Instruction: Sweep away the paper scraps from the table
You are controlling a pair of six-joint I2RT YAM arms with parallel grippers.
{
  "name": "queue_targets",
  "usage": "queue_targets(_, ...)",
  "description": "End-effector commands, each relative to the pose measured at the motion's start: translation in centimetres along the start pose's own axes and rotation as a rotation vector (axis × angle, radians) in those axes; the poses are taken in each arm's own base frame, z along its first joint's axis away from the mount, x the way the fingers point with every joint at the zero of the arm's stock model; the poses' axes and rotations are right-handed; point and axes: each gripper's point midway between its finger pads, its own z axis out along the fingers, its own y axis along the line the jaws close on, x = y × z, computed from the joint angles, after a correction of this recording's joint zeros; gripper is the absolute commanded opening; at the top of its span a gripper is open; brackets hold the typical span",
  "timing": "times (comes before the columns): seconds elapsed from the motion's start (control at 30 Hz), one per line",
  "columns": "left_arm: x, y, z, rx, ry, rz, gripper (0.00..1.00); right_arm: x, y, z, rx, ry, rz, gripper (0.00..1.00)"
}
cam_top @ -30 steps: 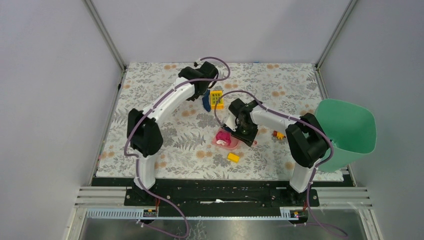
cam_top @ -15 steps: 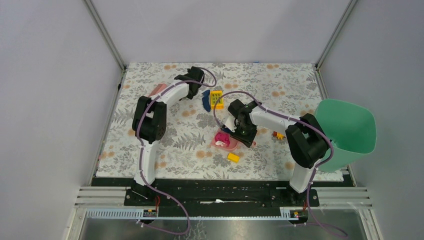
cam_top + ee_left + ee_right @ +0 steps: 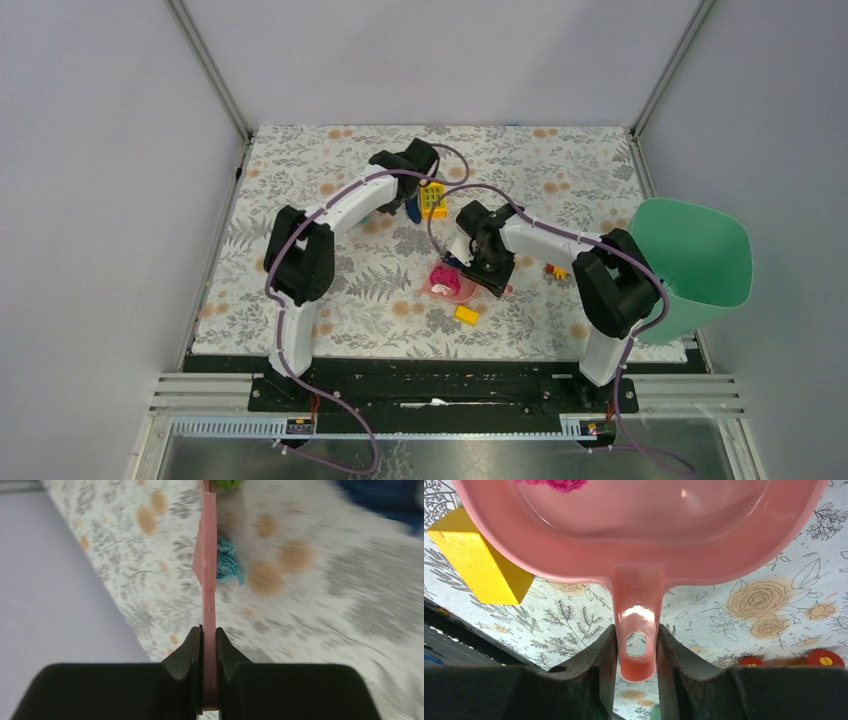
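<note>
My left gripper (image 3: 209,632) is shut on the thin pink brush (image 3: 209,565), seen edge-on over the table (image 3: 560,160). A crinkled light-blue paper scrap (image 3: 228,567) lies right beside the brush's far part. In the top view the left gripper (image 3: 412,185) hangs over a dark blue scrap (image 3: 413,208). My right gripper (image 3: 636,630) is shut on the handle of the pink dustpan (image 3: 639,540), which rests on the table. The dustpan (image 3: 447,284) holds a magenta scrap (image 3: 559,484) and a white one.
A yellow block with holes (image 3: 433,198) lies just right of the left gripper. A small yellow block (image 3: 466,315) sits by the dustpan's near side. A small red-and-yellow toy (image 3: 556,270) lies right of the right gripper. A green bin (image 3: 695,265) stands at the table's right edge.
The left arm swung left toward the back-left of the table, then back right, and now sits over the dark blue scrap. The right arm and dustpan have stayed put.
</note>
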Motion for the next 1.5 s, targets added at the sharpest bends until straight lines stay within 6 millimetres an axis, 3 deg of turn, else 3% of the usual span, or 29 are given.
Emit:
queue_targets(0.0, 0.3, -5.8, -7.5, 0.252, -0.066, -0.042, 0.00, 0.3, 1.3, -0.6, -0.035, -0.004, -0.004, 0.00)
queue_targets(0.27, 2.4, -12.1, -13.2, 0.498, -0.080, -0.065, 0.00, 0.3, 1.6, -0.1, -0.050, -0.003, 0.008, 0.00)
queue_targets(0.5, 3.0, -13.4, -16.5, 0.645, -0.100, -0.122, 0.00, -0.1, 1.7, 0.3, -0.062, -0.007, 0.024, 0.00)
queue_targets(0.77, 2.5, -14.9, -22.3, 0.874, -0.178, -0.150, 0.00, -0.6, 1.6, 0.3, -0.064, -0.016, 0.031, 0.00)
queue_targets(0.97, 1.4, -13.4, -27.1, 0.984, -0.295, -0.217, 0.00, -0.6, 1.6, 0.4, -0.062, -0.019, 0.038, 0.00)
queue_targets(1.07, 1.1, -12.0, -28.2, 0.966, -0.353, -0.256, 0.00, -0.5, 1.6, 0.5, -0.062, -0.013, 0.041, 0.00)
queue_targets(1.2, 1.3, -10.0, -27.8, 0.868, -0.380, -0.295, 0.00, -0.5, 1.5, 0.4, -0.045, -0.029, 0.041, 0.00)
queue_targets(1.47, 2.6, -4.4, -24.1, 0.502, -0.383, -0.430, 0.00, -1.0, 1.1, -0.8, -0.010, -0.086, 0.040, 0.00)
